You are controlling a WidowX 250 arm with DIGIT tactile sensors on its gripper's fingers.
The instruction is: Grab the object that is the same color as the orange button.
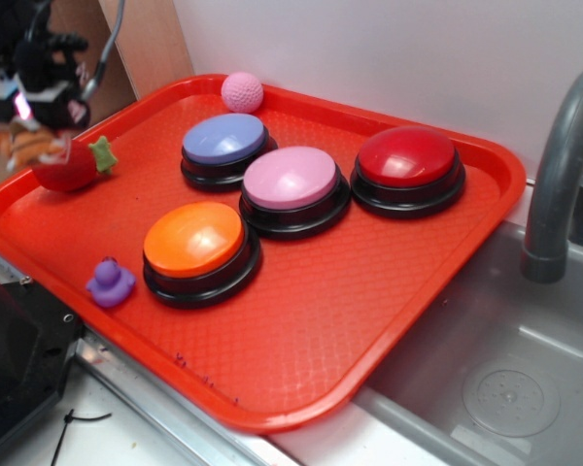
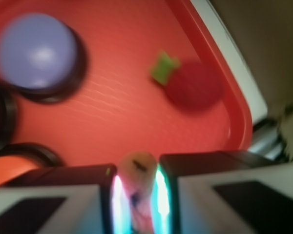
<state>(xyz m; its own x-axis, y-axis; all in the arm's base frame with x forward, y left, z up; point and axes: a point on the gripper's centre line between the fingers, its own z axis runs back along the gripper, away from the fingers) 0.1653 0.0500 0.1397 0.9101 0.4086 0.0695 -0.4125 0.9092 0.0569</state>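
Gripping tiger point(image 2: 136, 187) above tray point(image 1: 272, 413), fingers point(image 2: 83, 195).

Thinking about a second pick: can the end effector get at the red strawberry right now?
Probably not: the end effector is full, shut on the plush tiger. The strawberry itself lies uncovered on the tray nearby.

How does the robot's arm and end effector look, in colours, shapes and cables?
The end effector has two blocky fingers, black on top and pale grey below, with glowing strips on the inner faces. In the exterior view the arm is black, with a grey cable above it.
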